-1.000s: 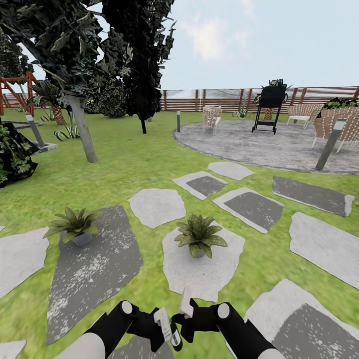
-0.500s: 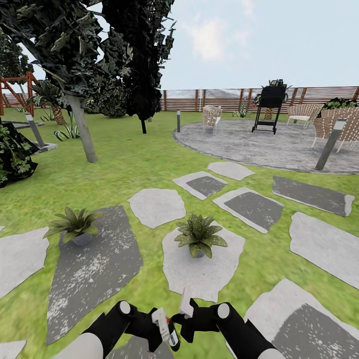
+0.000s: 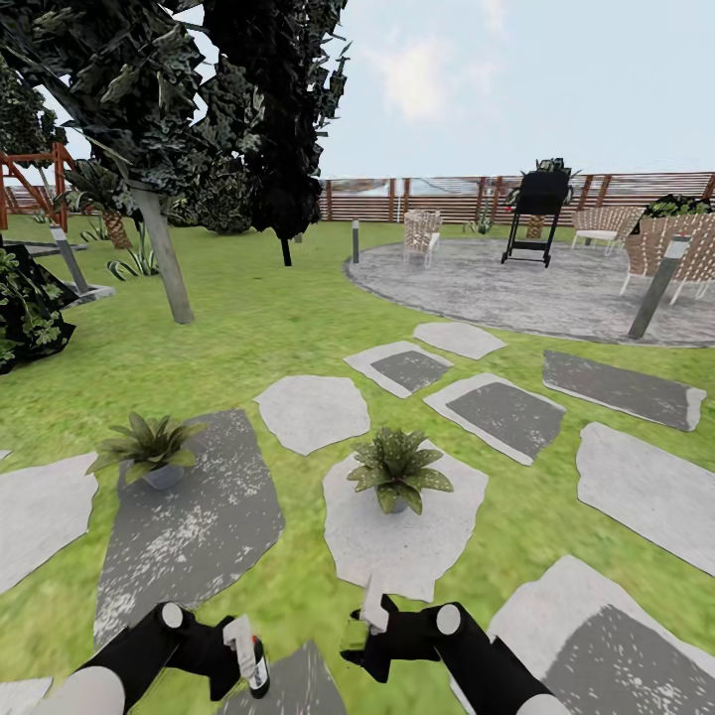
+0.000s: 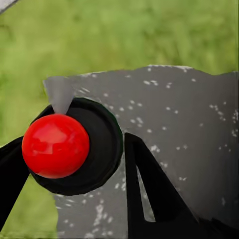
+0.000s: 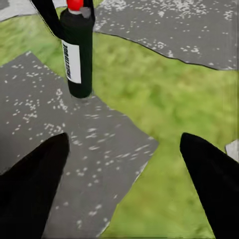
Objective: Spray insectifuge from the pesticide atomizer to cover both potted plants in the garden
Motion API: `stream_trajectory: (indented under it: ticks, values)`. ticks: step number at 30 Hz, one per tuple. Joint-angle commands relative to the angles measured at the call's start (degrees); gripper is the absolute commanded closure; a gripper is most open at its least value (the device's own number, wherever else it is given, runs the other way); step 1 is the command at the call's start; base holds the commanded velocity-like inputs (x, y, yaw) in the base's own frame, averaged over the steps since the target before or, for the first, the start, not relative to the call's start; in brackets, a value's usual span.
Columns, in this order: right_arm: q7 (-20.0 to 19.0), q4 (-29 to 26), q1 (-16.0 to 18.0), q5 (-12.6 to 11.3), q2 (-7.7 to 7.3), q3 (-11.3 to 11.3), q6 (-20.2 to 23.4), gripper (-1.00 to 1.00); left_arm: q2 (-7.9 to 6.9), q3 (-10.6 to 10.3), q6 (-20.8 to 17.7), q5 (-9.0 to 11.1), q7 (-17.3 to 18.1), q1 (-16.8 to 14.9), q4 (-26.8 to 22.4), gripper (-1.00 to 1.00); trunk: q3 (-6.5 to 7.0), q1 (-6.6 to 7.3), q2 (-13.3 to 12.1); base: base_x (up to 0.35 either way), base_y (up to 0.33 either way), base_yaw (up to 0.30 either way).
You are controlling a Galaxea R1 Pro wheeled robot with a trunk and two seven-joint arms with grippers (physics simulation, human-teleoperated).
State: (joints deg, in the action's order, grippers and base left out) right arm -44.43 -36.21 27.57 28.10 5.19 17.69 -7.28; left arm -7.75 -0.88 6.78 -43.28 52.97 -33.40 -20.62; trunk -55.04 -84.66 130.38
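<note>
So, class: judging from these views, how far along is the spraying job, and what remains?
Done: the pesticide atomizer is off the ground, gripped by the left end effector. In hand: it hangs low above a dark stepping stone, short of the plants; the right end effector is open. Left: spraying both potted plants; no spray shows on either.

Green lawn (image 3: 248,338) spreads out before me, set with flat irregular stepping stones (image 3: 313,410), some pale, some dark grey. Further on lies a round paved patio (image 3: 516,283) with wicker chairs (image 3: 422,233) and a black grill (image 3: 536,214) standing on it. A brown slatted wooden fence (image 3: 437,199) closes off the far side. To my left a dark-leaved tree (image 3: 159,119) leans on a pale trunk, with a round dark bush (image 3: 30,308) at the edge. Short grey posts (image 3: 655,283) stand about. The sky (image 3: 516,79) is pale blue and lightly clouded.
</note>
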Motion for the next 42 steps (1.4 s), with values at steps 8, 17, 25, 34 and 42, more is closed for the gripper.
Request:
stream_trajectory:
  ticks: [8,17,25,34,42]
  values:
    - [8.76,8.12,-0.17,0.16,-2.68,-2.03,-0.84,-1.0,-2.06,0.25,0.38,5.51,-10.99,3.26,0.64,1.0,-0.05,0.01,0.02,0.0,0.0,0.0]
    - [38.25,25.59,-0.63,0.11,-4.27,-20.63,-10.19,-1.0,-1.62,1.4,4.51,29.39,-24.75,5.06,9.6,1.0,-0.05,0.01,0.02,0.0,0.0,0.0]
    - [47.37,27.85,-6.18,0.08,-4.37,-21.8,-18.79,-1.0,-2.14,1.44,7.06,43.27,-35.35,8.84,13.72,1.0,-0.05,0.01,0.02,0.0,0.0,0.0]
    - [47.59,28.89,-6.64,-0.15,-3.72,-21.93,-19.26,-1.0,-1.38,2.72,6.93,48.24,-37.34,9.07,13.91,1.0,-0.05,0.01,0.02,0.0,0.0,0.136]
    - [47.59,28.91,-6.65,-0.15,-3.78,-21.98,-19.26,-1.0,-1.08,2.99,7.52,49.69,-35.47,10.11,13.95,1.0,-0.11,0.01,0.02,0.045,0.017,0.274]
